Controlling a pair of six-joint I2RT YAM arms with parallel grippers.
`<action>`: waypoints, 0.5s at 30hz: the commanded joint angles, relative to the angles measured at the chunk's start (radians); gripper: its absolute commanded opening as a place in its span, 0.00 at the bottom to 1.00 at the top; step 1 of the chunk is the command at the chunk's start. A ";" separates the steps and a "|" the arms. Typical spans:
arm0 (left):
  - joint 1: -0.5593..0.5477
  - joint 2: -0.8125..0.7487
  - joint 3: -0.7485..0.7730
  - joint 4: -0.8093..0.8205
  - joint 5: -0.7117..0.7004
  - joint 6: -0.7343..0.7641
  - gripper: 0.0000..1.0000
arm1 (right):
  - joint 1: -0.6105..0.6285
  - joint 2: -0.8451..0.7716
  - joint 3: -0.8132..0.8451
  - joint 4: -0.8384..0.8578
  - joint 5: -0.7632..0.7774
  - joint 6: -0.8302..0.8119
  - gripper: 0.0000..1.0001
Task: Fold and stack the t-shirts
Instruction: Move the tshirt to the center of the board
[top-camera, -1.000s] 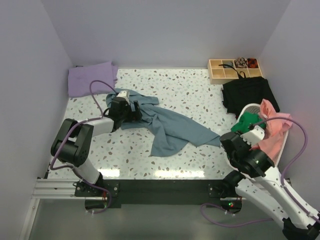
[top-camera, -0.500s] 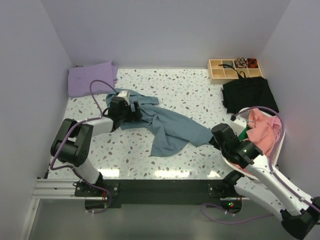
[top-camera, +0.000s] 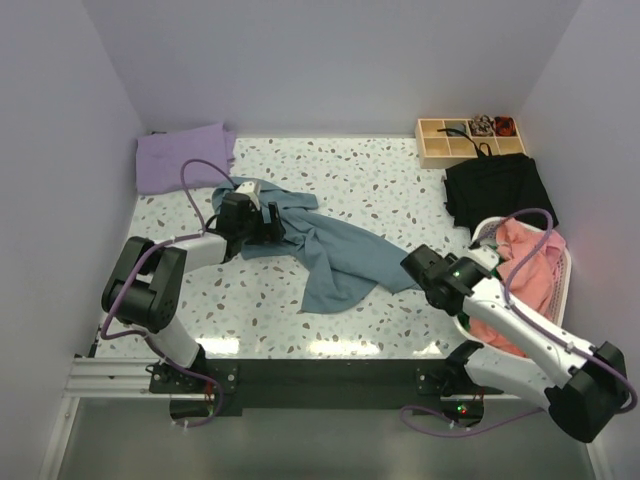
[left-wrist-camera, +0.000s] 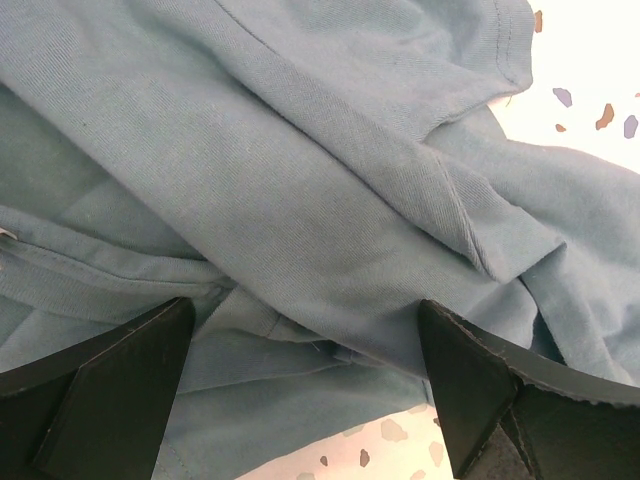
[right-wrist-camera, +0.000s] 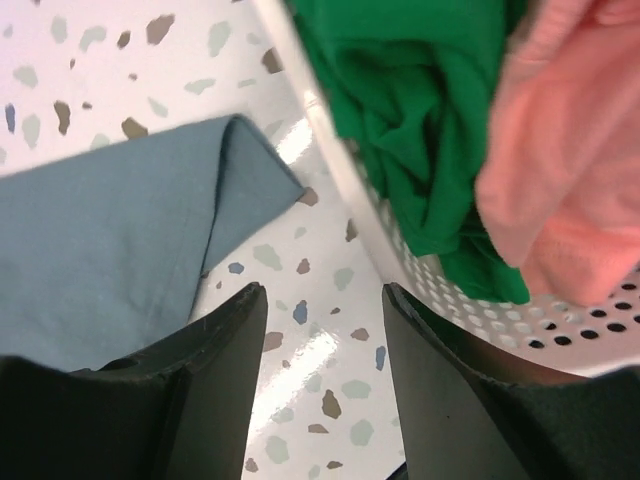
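Note:
A large slate-blue t-shirt (top-camera: 335, 255) lies crumpled across the middle of the table. My left gripper (top-camera: 268, 222) is open and low over its upper left part. In the left wrist view the blue cloth (left-wrist-camera: 300, 170) fills the frame, and the gripper (left-wrist-camera: 305, 340) has its jaws wide apart on either side of a fold. My right gripper (top-camera: 418, 268) is open and empty beside the shirt's right corner (right-wrist-camera: 120, 230). In the right wrist view the gripper (right-wrist-camera: 322, 320) is over bare table. A lavender t-shirt (top-camera: 185, 157) lies folded at the back left. A salmon-pink t-shirt (top-camera: 530, 270) lies in the basket.
A white perforated basket (top-camera: 569, 272) at the right holds pink cloth and green cloth (right-wrist-camera: 420, 120). Its rim (right-wrist-camera: 340, 180) is close to my right fingers. A black cloth (top-camera: 497, 192) and a wooden compartment box (top-camera: 470, 140) are at the back right. Walls enclose three sides.
My right arm has moved slightly left and down, beside the blue shirt's right corner. The left arm and the shirt have not moved.

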 joint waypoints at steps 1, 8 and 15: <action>0.003 0.031 0.004 -0.074 0.052 0.016 1.00 | -0.001 -0.175 0.001 -0.301 0.107 0.355 0.55; 0.003 0.028 0.003 -0.075 0.065 0.021 1.00 | 0.001 -0.282 0.026 -0.398 0.180 0.352 0.54; 0.003 0.022 -0.005 -0.071 0.068 0.016 1.00 | -0.001 -0.125 0.019 0.144 0.009 -0.338 0.57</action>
